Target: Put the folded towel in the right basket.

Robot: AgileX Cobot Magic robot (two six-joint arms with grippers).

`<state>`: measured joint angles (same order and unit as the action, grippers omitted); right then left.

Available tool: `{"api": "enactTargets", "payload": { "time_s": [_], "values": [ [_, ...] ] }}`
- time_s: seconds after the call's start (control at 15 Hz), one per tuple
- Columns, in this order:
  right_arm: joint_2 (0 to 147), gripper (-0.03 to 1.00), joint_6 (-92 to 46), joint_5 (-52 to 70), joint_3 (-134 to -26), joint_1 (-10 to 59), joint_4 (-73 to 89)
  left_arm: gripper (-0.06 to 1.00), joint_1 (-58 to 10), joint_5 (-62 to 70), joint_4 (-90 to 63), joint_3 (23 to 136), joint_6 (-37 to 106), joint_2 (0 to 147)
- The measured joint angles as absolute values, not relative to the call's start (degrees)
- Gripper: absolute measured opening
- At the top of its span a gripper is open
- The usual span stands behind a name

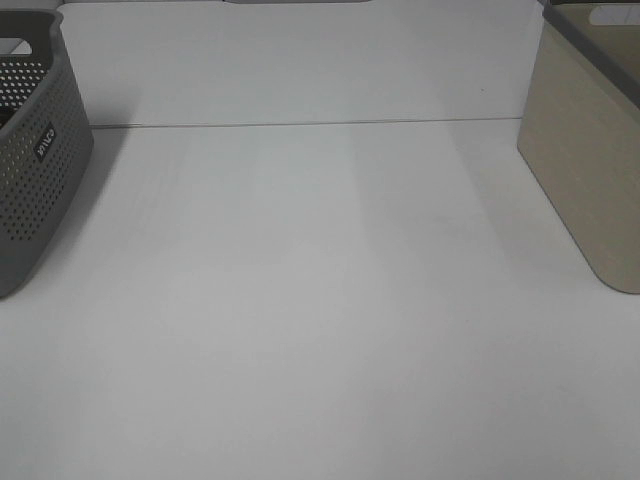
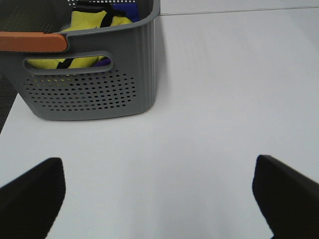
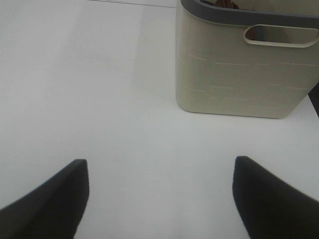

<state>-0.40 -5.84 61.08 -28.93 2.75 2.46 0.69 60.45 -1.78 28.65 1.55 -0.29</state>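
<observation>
The right basket is beige with a grey rim and stands at the table's right edge; it also shows in the right wrist view. No towel lies on the table. Yellow fabric and blue fabric lie inside the grey perforated left basket; I cannot tell whether either is the folded towel. My left gripper is open and empty above the table, short of the grey basket. My right gripper is open and empty, short of the beige basket. Neither gripper shows in the exterior high view.
The grey basket stands at the table's left edge and has an orange handle. Something dark reddish shows just inside the beige basket's rim. The white table spans between the baskets.
</observation>
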Motion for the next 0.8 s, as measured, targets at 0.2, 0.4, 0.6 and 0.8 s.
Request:
{"api": "enactTargets", "payload": {
  "time_s": [0.2, 0.4, 0.6, 0.8],
  "values": [
    [-0.4, 0.75, -5.61, 61.08, -28.93, 2.75, 2.35, 0.97, 0.69, 60.45, -1.78, 28.65, 1.55, -0.29],
    [-0.4, 0.75, -5.61, 61.08, -28.93, 2.75, 2.35, 0.97, 0.69, 60.45, -1.78, 28.65, 1.55, -0.29],
    [-0.4, 0.75, -5.61, 61.08, -28.93, 2.75, 2.29, 0.97, 0.69, 60.45, -1.78, 28.65, 1.55, -0.29],
    [-0.4, 0.75, -5.61, 61.08, -28.93, 2.75, 2.29, 0.97, 0.69, 60.45, -1.78, 28.65, 1.55, -0.29]
  ]
}}
